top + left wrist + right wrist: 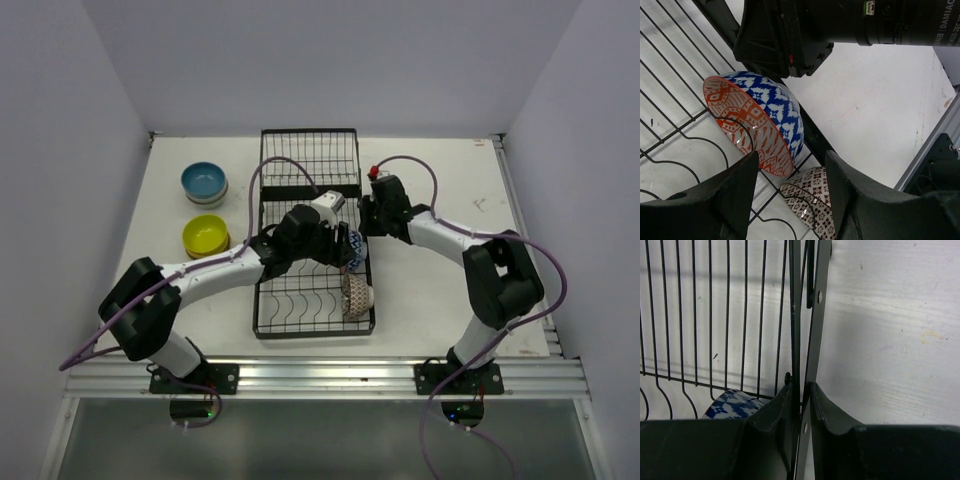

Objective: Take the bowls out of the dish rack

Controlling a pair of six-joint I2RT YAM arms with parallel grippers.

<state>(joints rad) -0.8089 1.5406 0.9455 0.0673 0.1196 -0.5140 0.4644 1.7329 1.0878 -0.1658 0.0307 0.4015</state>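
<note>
A: Quick one. Where's your target?
B: Blue zigzag bowl (765, 107), standing on edge in the rack (310, 310), right side, about the middle of its length. Brown zigzag bowl (812, 195) sits a slot nearer your bases, also on edge.
A: Which hand takes it?
B: Your left hand (791, 159). The fingers are spread wide with nothing in them. The blue zigzag bowl's lower rim lies just ahead, in line with the gap between the tips. I can't see any contact.
A: And the right?
B: Your right hand (801, 407) is pressed together on the rack's right side rail, pinching the bar. I read that as bracing the rack, so it's not free for the bowl.
A: How does the bowl lie?
B: Tilted. The open face is turned toward the rack's inside and the patterned underside toward the rail. The rim runs diagonally across your left wrist view. My call is one finger inside the mouth and one on the outer wall.
A: Anything off the rack?
B: A blue bowl (204, 180) sitting on others and a yellow-green bowl (206, 234) are on the counter (440, 290), far left, well apart from the rack. Probably the drop zone. I see two bowls left in the rack, but your arm hides part of it.
</note>
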